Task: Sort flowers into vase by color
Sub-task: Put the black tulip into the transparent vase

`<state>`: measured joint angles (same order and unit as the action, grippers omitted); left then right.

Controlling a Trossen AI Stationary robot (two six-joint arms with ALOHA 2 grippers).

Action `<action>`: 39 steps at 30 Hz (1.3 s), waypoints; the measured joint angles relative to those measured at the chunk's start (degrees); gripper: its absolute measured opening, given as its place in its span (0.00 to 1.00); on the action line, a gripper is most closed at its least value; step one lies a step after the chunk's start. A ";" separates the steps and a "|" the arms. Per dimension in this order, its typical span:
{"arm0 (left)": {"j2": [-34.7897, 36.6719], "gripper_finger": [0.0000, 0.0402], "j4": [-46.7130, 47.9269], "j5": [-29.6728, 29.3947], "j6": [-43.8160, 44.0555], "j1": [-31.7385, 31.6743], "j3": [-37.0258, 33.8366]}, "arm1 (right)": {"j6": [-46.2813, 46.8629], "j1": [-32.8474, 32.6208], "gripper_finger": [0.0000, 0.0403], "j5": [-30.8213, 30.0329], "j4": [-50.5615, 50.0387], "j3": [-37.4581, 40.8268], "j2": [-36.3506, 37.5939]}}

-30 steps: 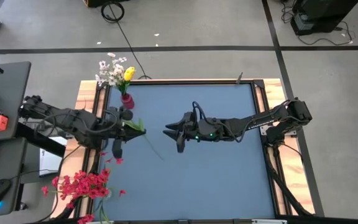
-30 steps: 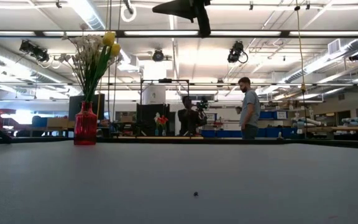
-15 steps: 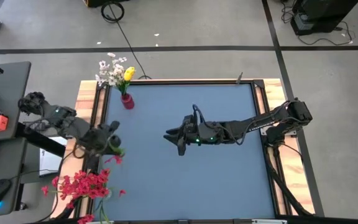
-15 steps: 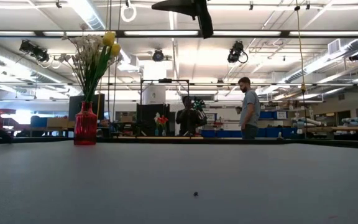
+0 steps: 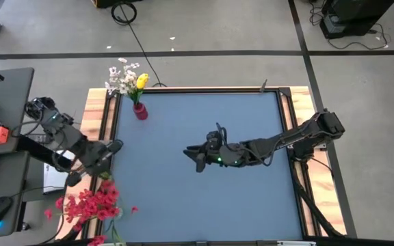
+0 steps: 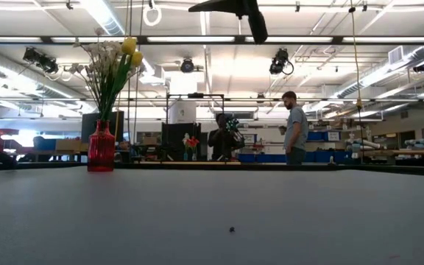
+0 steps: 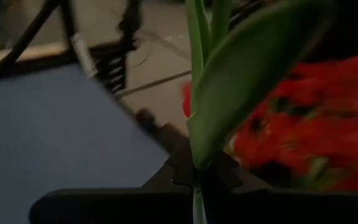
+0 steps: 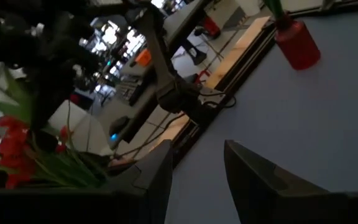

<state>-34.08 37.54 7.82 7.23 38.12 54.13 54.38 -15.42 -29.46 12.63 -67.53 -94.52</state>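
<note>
We see the left gripper (image 5: 112,146) at the table's left edge, jaws clamped on a green stem (image 7: 197,93) that runs straight out from them toward the red flowers (image 5: 91,203) heaped at the near-left corner. The vase (image 5: 140,111), holding white and yellow blooms, stands near the far-left corner, so the left arm is much the nearer to it; we judge the stem must swing upright to enter its narrow mouth. The right gripper (image 5: 191,153) hovers mid-table, jaws apart and empty. Only the left wrist view shows the grip; the low view shows the vase (image 6: 101,147) upright.
</note>
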 joint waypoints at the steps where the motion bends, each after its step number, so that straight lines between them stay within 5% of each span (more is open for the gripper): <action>1: 0.06 0.03 -1.05 1.23 -0.75 0.38 0.00 | 0.71 -0.44 0.38 -0.97 -0.01 0.00 0.00; 18: -0.94 0.03 -2.04 6.67 -3.56 5.65 0.00 | 6.18 -4.98 0.38 -11.66 0.12 0.00 0.00; 39: -3.09 0.08 -0.41 6.64 -3.93 6.13 0.01 | 5.91 -5.05 0.38 -11.42 0.15 0.00 -0.02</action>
<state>-37.17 37.13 14.46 3.30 44.25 54.14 60.29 -20.47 -40.88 12.78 -67.53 -94.54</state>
